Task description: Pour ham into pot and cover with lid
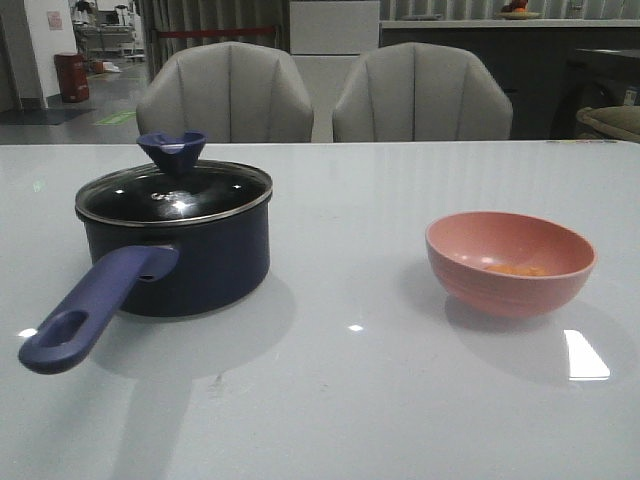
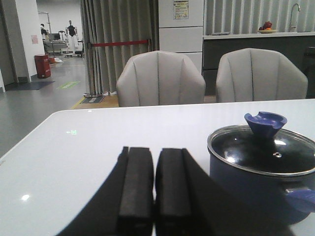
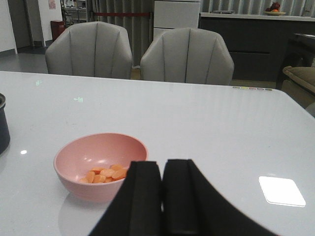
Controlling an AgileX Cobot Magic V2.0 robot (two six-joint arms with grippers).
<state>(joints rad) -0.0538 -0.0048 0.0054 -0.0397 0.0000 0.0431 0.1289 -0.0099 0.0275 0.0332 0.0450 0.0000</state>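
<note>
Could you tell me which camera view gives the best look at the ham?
The right wrist view: it looks down into the pink bowl, so the separate orange ham pieces show clearly. The front view catches only a thin orange sliver over the bowl's near rim. The left wrist view shows the pot and lid, no ham.

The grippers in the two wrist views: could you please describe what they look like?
Both look alike. The left gripper and the right gripper each have two matte black, flat, rectangular fingers on black supports that widen toward the camera. No cables, markings or labels are visible. Neither arm appears in the front view.
</note>
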